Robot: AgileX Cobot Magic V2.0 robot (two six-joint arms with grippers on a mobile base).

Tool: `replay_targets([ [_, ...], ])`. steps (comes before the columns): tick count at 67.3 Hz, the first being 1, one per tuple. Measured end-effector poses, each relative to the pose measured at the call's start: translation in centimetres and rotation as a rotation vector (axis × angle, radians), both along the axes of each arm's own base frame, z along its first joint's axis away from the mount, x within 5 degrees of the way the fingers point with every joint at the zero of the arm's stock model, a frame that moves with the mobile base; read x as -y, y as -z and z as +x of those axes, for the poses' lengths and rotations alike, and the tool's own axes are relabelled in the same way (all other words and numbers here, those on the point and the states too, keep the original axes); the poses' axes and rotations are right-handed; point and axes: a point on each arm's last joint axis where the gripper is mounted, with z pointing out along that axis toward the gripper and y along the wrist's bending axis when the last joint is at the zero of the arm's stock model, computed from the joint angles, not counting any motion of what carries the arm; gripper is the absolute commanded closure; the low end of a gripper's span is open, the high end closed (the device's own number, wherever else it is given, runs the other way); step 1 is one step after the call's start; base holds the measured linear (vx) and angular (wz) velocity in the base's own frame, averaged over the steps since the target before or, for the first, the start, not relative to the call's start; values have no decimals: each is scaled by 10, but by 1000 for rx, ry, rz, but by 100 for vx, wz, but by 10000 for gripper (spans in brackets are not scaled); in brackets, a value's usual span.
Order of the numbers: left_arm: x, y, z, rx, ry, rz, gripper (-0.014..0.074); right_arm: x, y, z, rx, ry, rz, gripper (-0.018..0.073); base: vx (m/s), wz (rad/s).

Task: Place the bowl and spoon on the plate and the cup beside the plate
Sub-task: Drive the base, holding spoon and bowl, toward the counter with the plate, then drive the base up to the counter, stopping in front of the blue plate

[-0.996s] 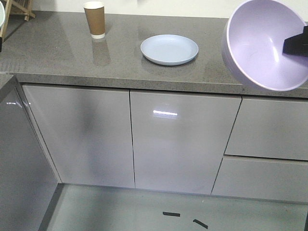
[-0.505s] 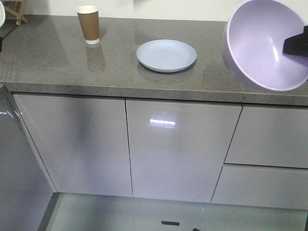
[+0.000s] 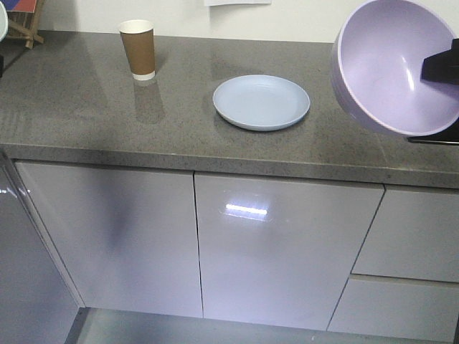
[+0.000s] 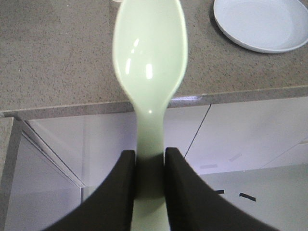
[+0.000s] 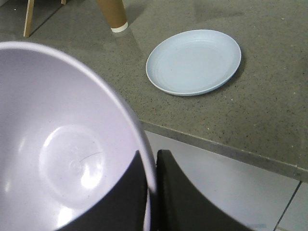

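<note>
Spoon (image 4: 149, 62) on the left: the left tool (image 4: 150, 158) is clenched on its handle, scoop up and pointing forward. It hangs in the air off the front edge of the table (image 3: 72, 107), above the cabinet fronts (image 3: 272, 244) and not over the plate. Gripping the handle leaves the scoop free to be laid down first, I judge.

Near the back left of the table, the cup (image 3: 138, 49) stands upright, well apart from the plate with bare surface between them, so it is not yet beside it. A wooden frame (image 3: 32, 27) sits at the back left corner, out of the way.

The plate (image 3: 261, 102) lies flat near the middle of the table, nearer the front edge than the cup, and carries nothing.

On the right, the bowl (image 3: 394, 68) is held in the air, tipped so its opening faces outward. The right tool (image 5: 151, 158) pinches its rim, one finger inside the wall and one outside. That grip keeps the bottom free for setting down.

Nothing stands between bowl and plate. The likely difficulty is both arms heading for the same plate.
</note>
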Motion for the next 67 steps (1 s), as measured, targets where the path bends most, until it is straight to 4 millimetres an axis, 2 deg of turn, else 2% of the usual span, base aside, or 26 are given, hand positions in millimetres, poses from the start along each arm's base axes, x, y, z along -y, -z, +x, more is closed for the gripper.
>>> replay_targets([
  [67,0,0,0,0,0,0,604,0,0,0,0,0,0,565,16,-4],
])
